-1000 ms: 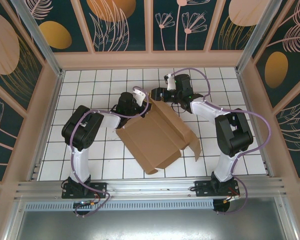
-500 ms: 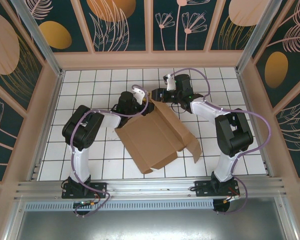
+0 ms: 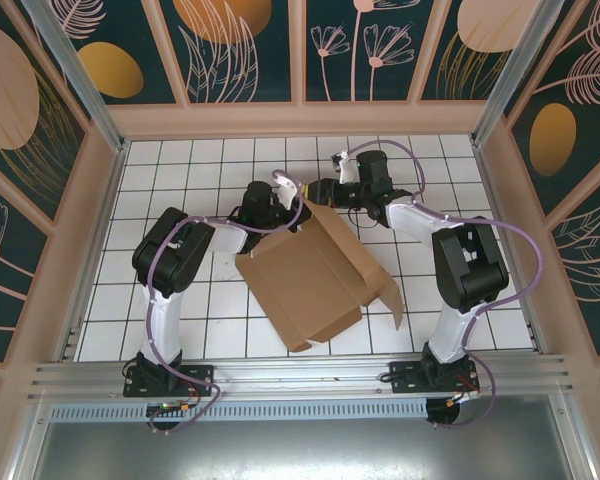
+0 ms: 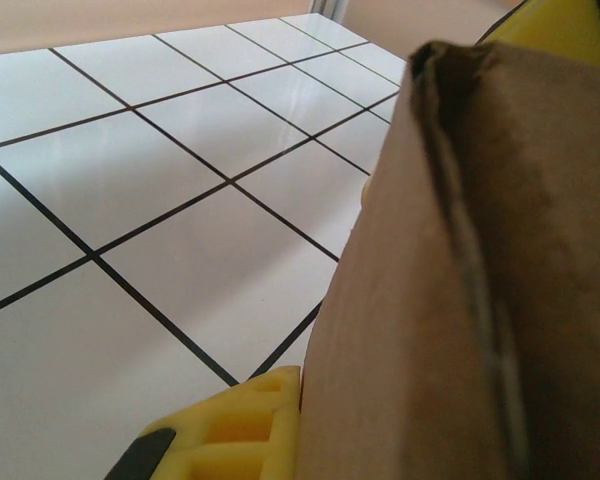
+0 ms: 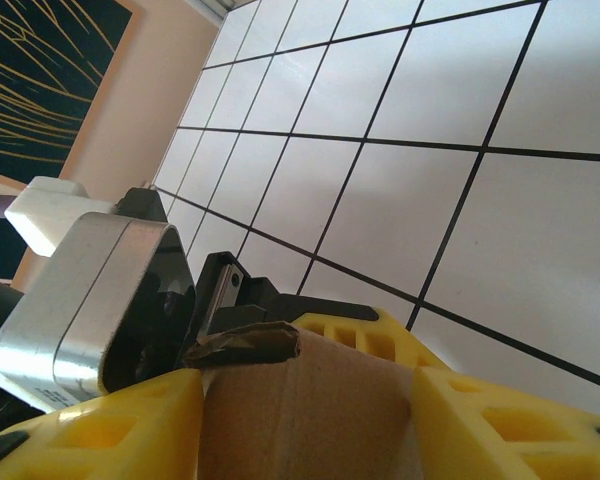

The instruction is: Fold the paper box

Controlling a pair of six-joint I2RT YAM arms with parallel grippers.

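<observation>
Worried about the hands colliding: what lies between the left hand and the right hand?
In the top view, only the raised far corner of the paper box stands between the left hand and the right hand.

The left arm [image 3: 170, 265] and right arm [image 3: 467, 268] each show a black base at the aluminium rail [image 3: 300, 380], a white link just beyond the rail, bulky black joint housings and 1 looping purple cable. Farthest from the rail, the fingers [image 5: 110, 425] are ribbed yellow plastic.
</observation>
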